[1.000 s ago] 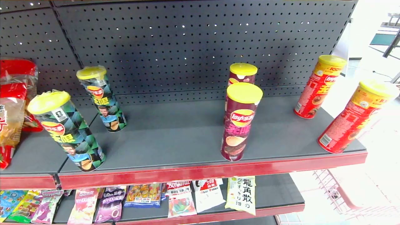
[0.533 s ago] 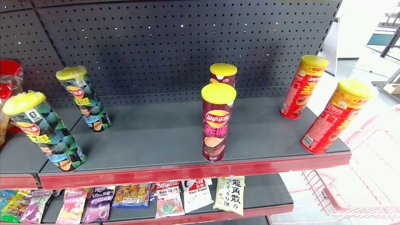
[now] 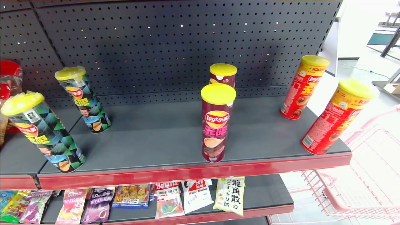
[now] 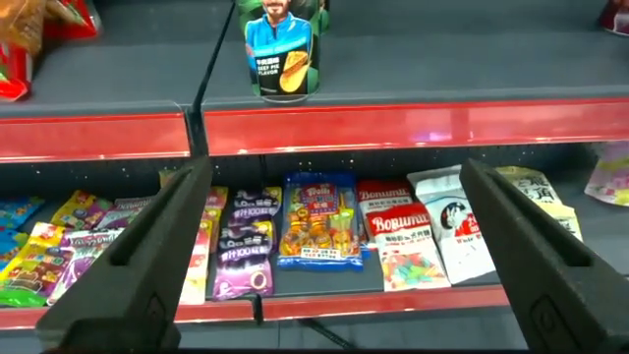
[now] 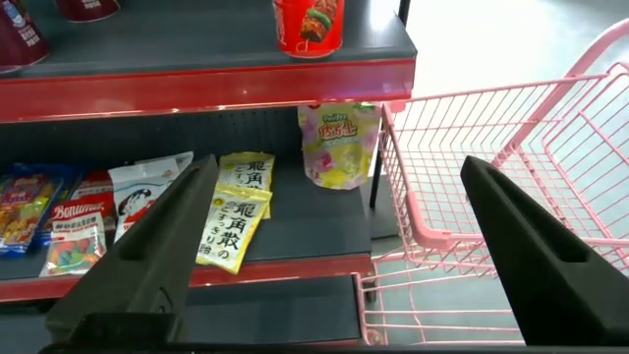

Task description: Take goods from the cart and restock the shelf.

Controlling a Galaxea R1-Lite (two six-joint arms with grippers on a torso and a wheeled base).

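Left end effector [image 4: 336, 169] spread wide, facing shelf [image 4: 393, 126]; right end effector [image 5: 339, 165] likewise, cart [image 5: 595, 59] beside.

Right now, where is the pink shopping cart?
In the head view the pink cart stands at the lower right, just beyond the right end of the shelf, below the front red chip can.

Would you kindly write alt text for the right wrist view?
The open right gripper faces a shelf beside a pink cart; a red can stands on its upper level, and snack packets lie below.
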